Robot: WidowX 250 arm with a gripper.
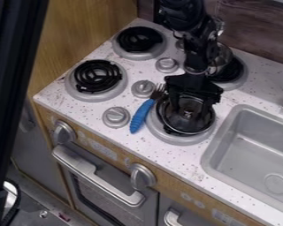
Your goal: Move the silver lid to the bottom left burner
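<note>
Silver lid point(190, 126) above near right burner point(172, 139), left of sink point(223, 148). Gripper point(189, 113) directly above lid, pointing down; fingers closed on lid knob, holding lid up and tilted. Near left burner point(97, 78) uncovered. Blue-handled fork point(141, 115) between both near burners, tines toward far side. Metal pot point(222, 60) at far right burner point(235, 81).

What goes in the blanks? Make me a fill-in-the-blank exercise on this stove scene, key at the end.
The fork has a ____ handle.
Of the fork and the silver lid, the one beneath the gripper is the ____.
In the camera view, the sink lies to the ____ of the fork.

Missing words: blue; lid; right.
</note>
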